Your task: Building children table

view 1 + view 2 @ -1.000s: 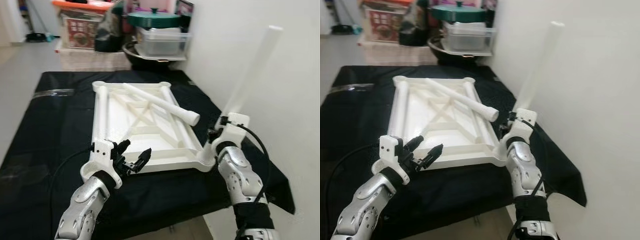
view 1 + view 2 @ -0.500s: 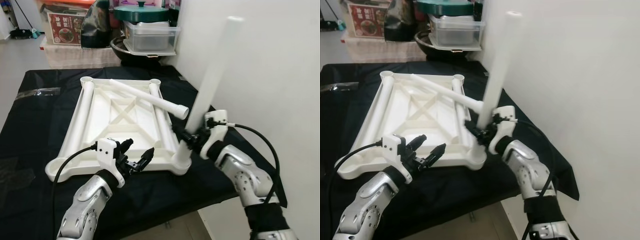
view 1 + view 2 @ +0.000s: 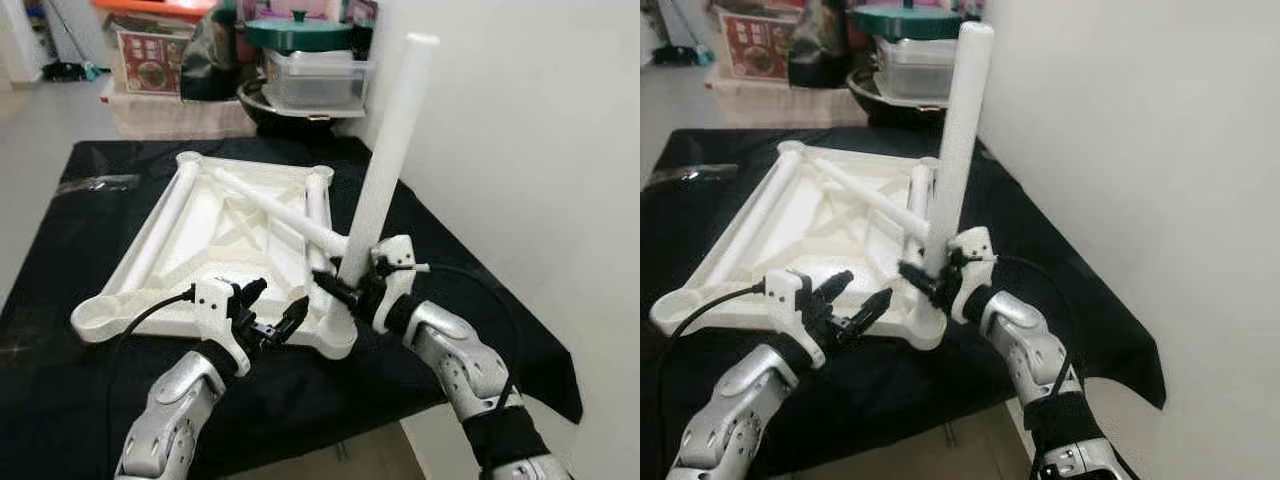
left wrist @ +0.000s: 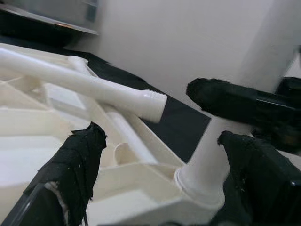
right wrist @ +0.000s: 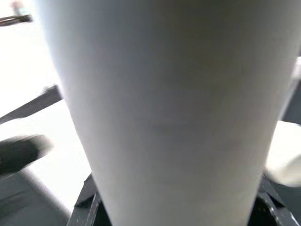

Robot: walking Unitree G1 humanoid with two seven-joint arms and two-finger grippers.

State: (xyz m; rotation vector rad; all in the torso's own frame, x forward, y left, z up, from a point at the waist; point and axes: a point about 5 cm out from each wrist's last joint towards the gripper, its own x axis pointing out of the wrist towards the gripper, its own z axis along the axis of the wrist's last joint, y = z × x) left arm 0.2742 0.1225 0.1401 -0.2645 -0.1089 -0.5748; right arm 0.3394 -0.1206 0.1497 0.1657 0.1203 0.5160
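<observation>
arms (image 3: 170, 410): silver segmented | wrist blocks (image 3: 213, 301): white | jaws: black | cables (image 3: 140, 320): black

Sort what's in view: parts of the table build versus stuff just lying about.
Job: upturned white tabletop; upright leg held by right gripper at the corner socket; loose leg; left gripper.
Lying about: green-lidded pot; clear container; printed box.

a thick white tube (image 5: 164, 108) runs down the middle of the frame from the top edge to the bottom, wide at the top and narrowing downward, its surface smooth and shaded grey. at its lower end, dark parts of the right gripper (image 5: 176, 214) show on either side of it, at the lower left and lower right, pressed against the tube. a blurred black shape (image 5: 21, 150) sits at the left edge against a pale background.
</observation>
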